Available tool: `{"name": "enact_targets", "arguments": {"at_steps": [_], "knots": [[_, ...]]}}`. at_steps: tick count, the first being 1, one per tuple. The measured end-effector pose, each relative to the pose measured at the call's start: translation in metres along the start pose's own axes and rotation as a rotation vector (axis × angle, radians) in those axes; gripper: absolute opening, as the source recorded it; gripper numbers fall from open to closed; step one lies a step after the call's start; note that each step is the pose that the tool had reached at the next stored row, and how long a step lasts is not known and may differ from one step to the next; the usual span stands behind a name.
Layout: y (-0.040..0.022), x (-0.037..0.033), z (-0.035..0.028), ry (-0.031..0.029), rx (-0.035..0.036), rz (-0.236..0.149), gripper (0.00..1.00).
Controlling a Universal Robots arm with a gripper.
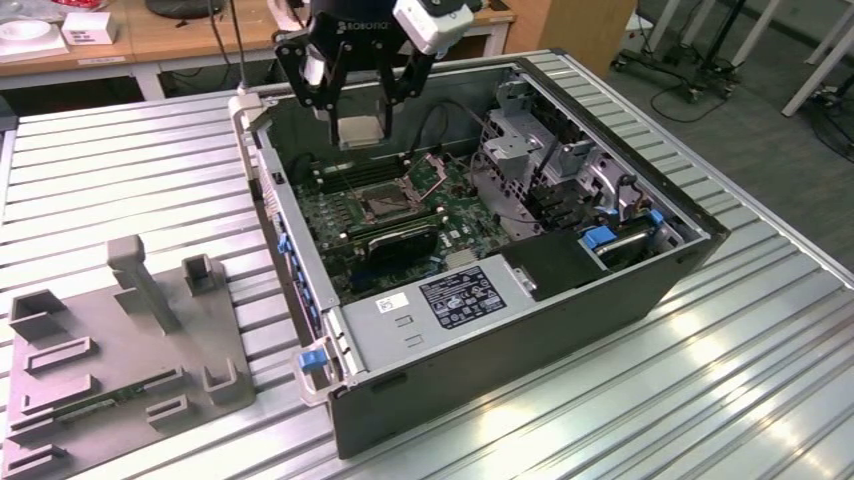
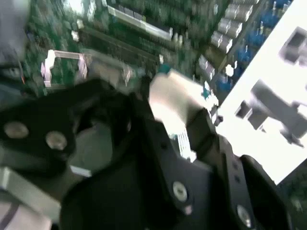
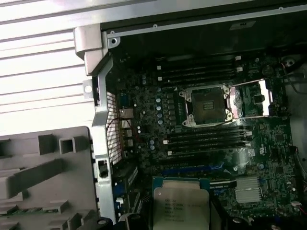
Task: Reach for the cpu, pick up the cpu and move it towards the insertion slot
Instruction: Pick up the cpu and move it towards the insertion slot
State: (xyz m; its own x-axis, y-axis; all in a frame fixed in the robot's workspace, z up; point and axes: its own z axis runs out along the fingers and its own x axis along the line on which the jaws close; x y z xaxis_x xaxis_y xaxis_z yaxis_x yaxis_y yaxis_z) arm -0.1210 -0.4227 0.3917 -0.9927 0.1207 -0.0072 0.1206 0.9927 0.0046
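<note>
Silvery cpu point(image 1: 360, 131) pinched in end effector point(image 1: 362, 128), lifted over open computer case point(image 1: 534, 300), at 12 o'clock of insertion slot point(image 1: 383, 203) in exterior view. Risk: thin edge grip; chip could slip, tilt, drop onto motherboard point(image 1: 350, 235).

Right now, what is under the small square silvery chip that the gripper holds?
Under the small square silvery cpu, clamped in the black gripper, is the green motherboard inside the open case. The shiny-framed insertion slot lies uncovered, off to one side. The board directly beneath the chip is hidden.
</note>
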Motion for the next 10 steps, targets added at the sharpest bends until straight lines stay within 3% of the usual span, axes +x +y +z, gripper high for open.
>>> {"name": "enact_targets", "arguments": {"at_steps": [2,3,5,7,10], "knots": [[0.0053,0.0006,0.0007,0.0001,0.0002,0.0,0.55],[0.0183,0.0022,0.0023,0.0001,0.0001,0.0,0.55],[0.0235,0.0028,0.003,0.0,0.0,0.0,0.55],[0.0343,0.0025,0.0038,0.0002,0.0,0.0,0.55],[0.0355,0.0,0.0039,0.001,0.0001,0.0,0.55]]}}
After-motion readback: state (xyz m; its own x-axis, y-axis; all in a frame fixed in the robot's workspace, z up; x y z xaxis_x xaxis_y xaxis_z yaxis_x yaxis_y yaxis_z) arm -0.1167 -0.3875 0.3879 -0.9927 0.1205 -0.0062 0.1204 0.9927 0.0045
